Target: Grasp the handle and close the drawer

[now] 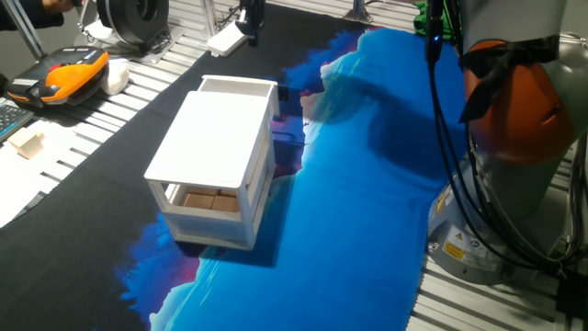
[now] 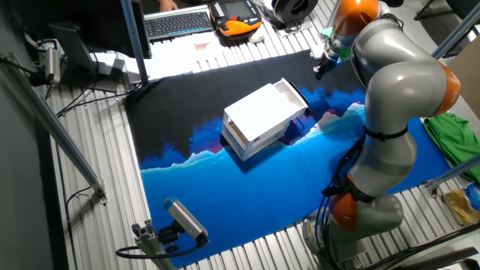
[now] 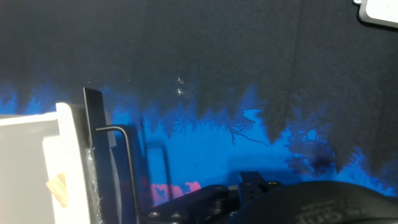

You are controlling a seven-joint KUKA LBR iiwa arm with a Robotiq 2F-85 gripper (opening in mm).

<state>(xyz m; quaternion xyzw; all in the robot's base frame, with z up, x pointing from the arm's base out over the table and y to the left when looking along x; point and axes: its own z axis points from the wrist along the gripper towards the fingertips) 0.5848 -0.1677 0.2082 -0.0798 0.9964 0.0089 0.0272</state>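
Hand view: drawer (image 3: pixel 37 162) cut off at 9 o'clock; its handle (image 3: pixel 121 163) runs off the bottom edge. Claw (image 3: pixel 249 202) dark, blurred at 6 o'clock; jaw spacing indiscernible. Fixed views: claw (image 1: pixel 250 23) too small to read.

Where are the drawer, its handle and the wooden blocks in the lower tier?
drawer (image 1: pixel 237 89): both fixed views, its white rim sticking out behind the cabinet.
handle (image 3: pixel 127 162): hand view, the thin dark bar.
wooden blocks (image 1: pixel 209 201): one fixed view, tan tops inside lower tier.

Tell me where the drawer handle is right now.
In the hand view, the thin metal handle is at lower left, on the open drawer, above the blue cloth.
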